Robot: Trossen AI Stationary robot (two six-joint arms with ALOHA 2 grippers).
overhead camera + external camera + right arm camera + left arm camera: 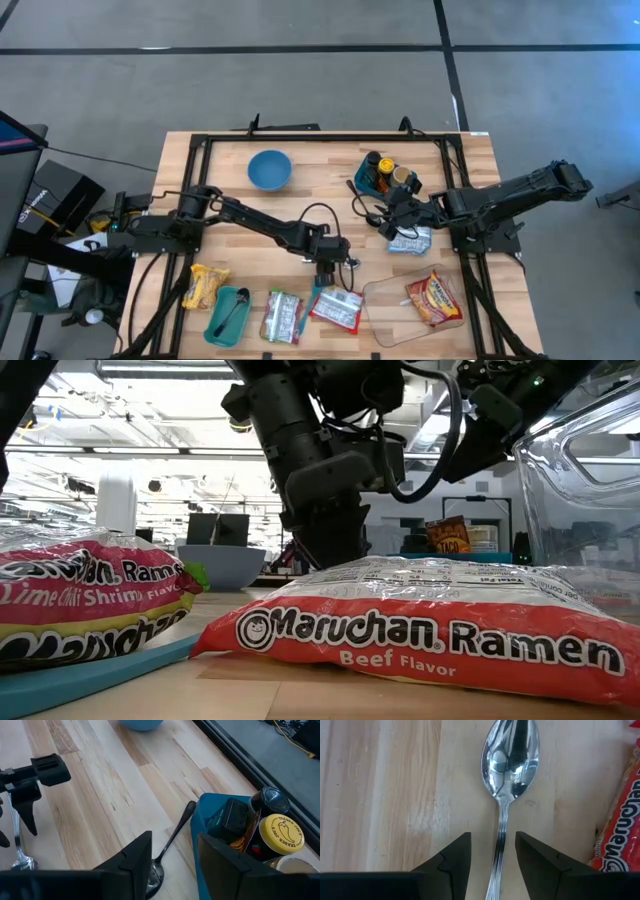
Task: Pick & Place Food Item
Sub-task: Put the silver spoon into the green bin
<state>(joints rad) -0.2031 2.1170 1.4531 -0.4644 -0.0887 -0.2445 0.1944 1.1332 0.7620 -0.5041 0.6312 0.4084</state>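
Listing the item for pick: beef ramen packet point(420, 622), lying flat on the worktop point(230, 205) at its near edge, between a lime chili shrimp packet point(283, 316) and a clear tray point(385, 300) that holds another ramen packet point(432, 298).

Handling, as I judge it: light; a thin plastic film around a brittle noodle block. The film is glossy and probably slippery, and a hard squeeze would crush the block. I take the best hold to be across a short end or the crimped seam, with the fingers pinching the film and the edge of the block together. Flat on the worktop it offers little to get under.

Left tool point(492, 842): fingers apart, low over the worktop, straddling the handle of a silver spoon point(510, 760) without clamping it. The beef packet is just beside it, its red edge showing in the left wrist view. I note that the tool is lined up on the spoon, not on a food item, so I would need to shift it toward the packet.

Right tool point(172, 845): fingers apart, holding nothing, hovering over a black spoon point(181, 821) just beside the blue bin point(205, 820) of jars, well apart from the beef packet.
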